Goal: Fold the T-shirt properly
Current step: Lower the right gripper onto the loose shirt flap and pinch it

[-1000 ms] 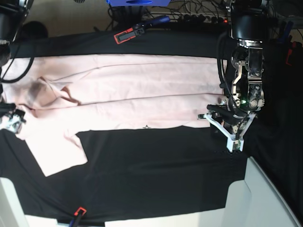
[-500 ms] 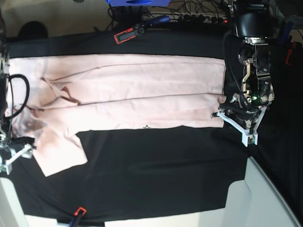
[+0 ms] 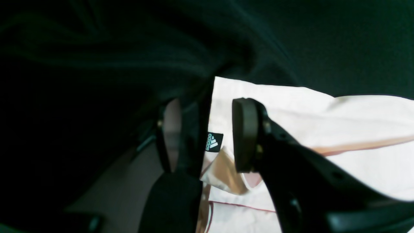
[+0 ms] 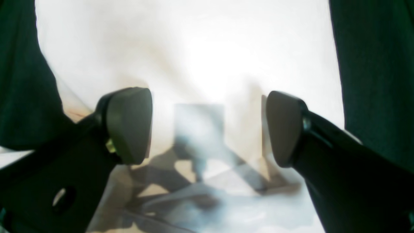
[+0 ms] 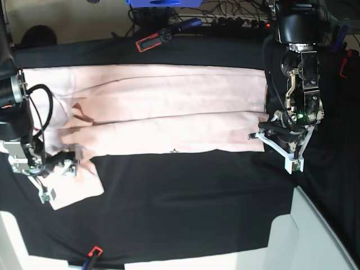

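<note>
The pale pink T-shirt lies folded lengthwise into a long band across the black table cloth, plain side up, with one sleeve sticking out at the lower left. My left gripper sits at the shirt's lower right corner. In the left wrist view its jaws stand partly apart, open, astride the hem by a small black label. My right gripper hovers over the sleeve. In the right wrist view it is wide open above pink cloth, holding nothing.
A red-tipped clamp and cables lie beyond the shirt's far edge, under a blue box. Another red clamp grips the cloth's near edge. A white panel rises at the lower right.
My right arm came in from the left edge to the sleeve, its jaws widening. The left gripper shifted right to the shirt's corner. The shirt's left end is still rumpled.
</note>
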Motion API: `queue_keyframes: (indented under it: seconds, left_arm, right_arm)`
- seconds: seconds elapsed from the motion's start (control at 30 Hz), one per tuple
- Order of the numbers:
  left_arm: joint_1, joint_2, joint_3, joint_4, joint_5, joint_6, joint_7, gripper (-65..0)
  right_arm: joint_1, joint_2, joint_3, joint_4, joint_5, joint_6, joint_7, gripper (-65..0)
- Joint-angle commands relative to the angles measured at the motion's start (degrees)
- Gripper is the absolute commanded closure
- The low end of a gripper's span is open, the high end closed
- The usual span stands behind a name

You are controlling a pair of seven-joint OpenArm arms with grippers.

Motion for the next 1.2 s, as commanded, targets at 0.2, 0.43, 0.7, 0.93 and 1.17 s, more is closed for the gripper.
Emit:
queue_keyframes:
  seconds: [0.2,0.43,0.7,0.93,1.17]
  left_arm:
    - [-1.0,-0.6,0.1,0.9,0.1,0.2,-1.0,-25.9]
    - [-1.0,-0.6,0.1,1.0,0.4,0.2,-1.0,-25.9]
    - [-0.6,-0.6,0.1,0.7,0.5,0.2,-1.0,-25.9]
    - [-0.8,-0.6,0.1,0.7,0.5,0.2,-1.0,-25.9]
    - [-0.5,-0.6,0.2,0.8,0.5,0.2,-1.0,-25.9]
  right_arm:
    - [3.9,-2.3,-5.1,2.8,0.3,0.1,-0.4,-51.9]
    - [5.0,-4.7,-5.7,2.5,0.2,0.1,-0.6,-51.9]
    - [2.3,-4.9,-5.2,2.4,0.6,0.2,-0.7,-51.2]
    - [0.1,-5.6,-5.2,2.4,4.3,0.3,-0.7,-40.3]
    - [0.5,-5.4,-5.2,2.5,7.7,0.3,-3.2,-7.5]
